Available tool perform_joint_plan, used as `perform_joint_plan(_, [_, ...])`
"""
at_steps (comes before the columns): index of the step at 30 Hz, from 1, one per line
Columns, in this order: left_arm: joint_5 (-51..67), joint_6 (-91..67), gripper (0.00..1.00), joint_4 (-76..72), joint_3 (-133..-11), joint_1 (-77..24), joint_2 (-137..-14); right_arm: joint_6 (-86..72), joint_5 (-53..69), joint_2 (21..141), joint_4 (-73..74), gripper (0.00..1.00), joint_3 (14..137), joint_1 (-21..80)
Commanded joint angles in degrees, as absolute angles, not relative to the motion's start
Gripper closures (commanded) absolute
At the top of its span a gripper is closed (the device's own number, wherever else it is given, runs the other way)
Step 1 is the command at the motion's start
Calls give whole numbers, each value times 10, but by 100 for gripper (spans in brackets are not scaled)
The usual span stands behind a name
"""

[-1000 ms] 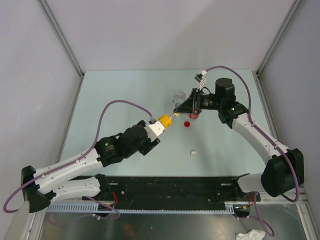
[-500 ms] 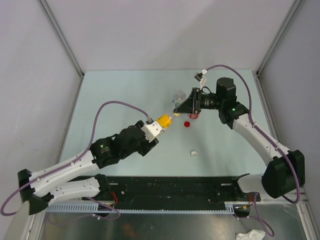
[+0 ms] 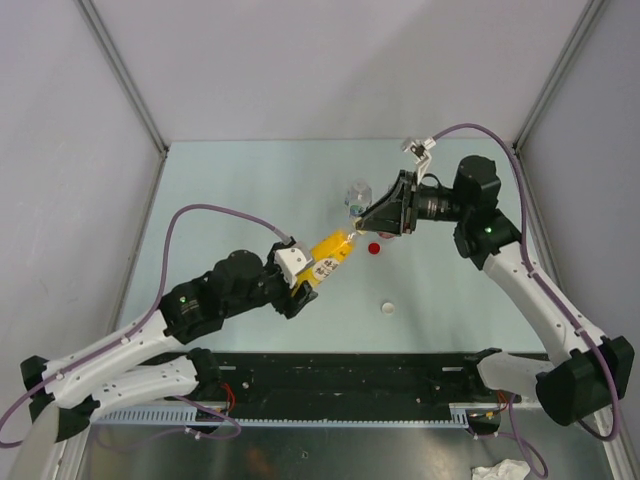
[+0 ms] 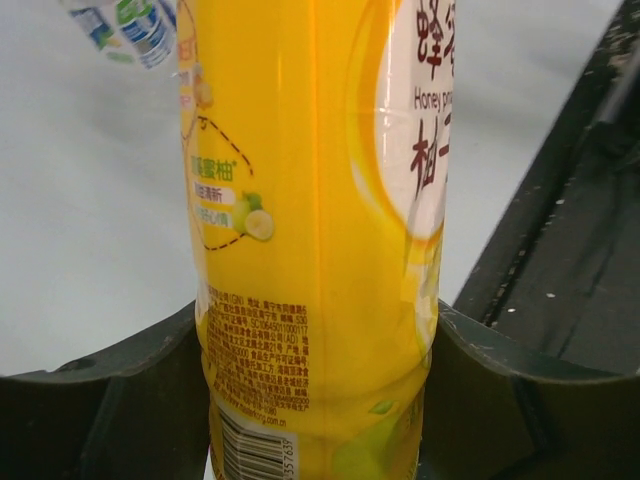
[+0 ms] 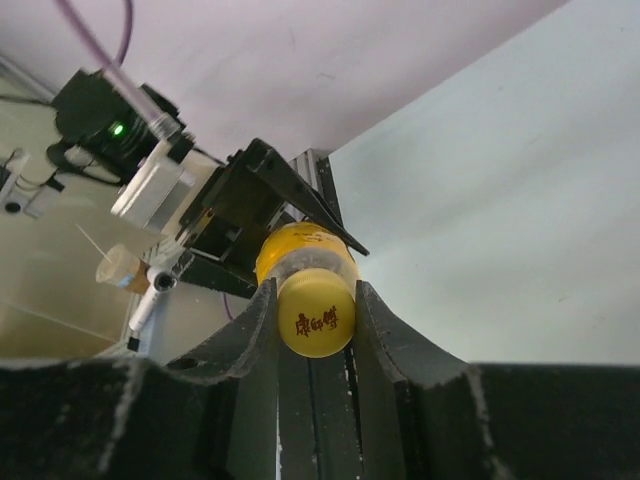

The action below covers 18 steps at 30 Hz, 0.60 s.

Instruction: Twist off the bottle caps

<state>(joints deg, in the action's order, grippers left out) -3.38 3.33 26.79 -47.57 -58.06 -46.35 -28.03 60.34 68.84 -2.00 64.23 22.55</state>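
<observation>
Yellow bottle (image 3: 330, 252): held above the pale counter (image 3: 250, 190), near its middle, between the two arms.
Long axis: in the top view it runs from lower left to upper right, base toward the left arm and cap end toward the right arm.
Label: in the left wrist view the printed wrap runs along the bottle's length, with a barcode at the near end by the fingers.
Left pincer (image 4: 320, 340): clamped on the lower body of the yellow bottle, one dark finger (image 4: 100, 400) pressed to each side.
Yellow cap (image 5: 318, 320): at the mouth end of the bottle, its flat printed top facing straight into the right wrist camera.
Right pincer (image 5: 315, 300): closed on the yellow cap, a finger touching each side of its rim, in line with the bottle's axis.
Cap seating: whether it is threaded tight or loose cannot be told.
Red cap (image 3: 374, 247): lying loose on the counter just below the right pincer.
White cap (image 3: 387, 308): lying loose on the counter, nearer the arm bases, well apart from the bottles.
Clear bottle (image 3: 358, 193): blue-green label, standing upright just behind the yellow bottle's cap end, with no cap seen on it.
</observation>
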Motion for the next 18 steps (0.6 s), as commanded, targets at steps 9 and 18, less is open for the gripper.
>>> perform_joint_plan(9, [372, 27, 100, 125, -505, -549, -435, -156, 677, 605, -46, 100, 661, 236])
perform_joint_plan(18, [552, 5, 100, 109, -534, -539, -452, -157, 697, 566, -90, 100, 661, 249])
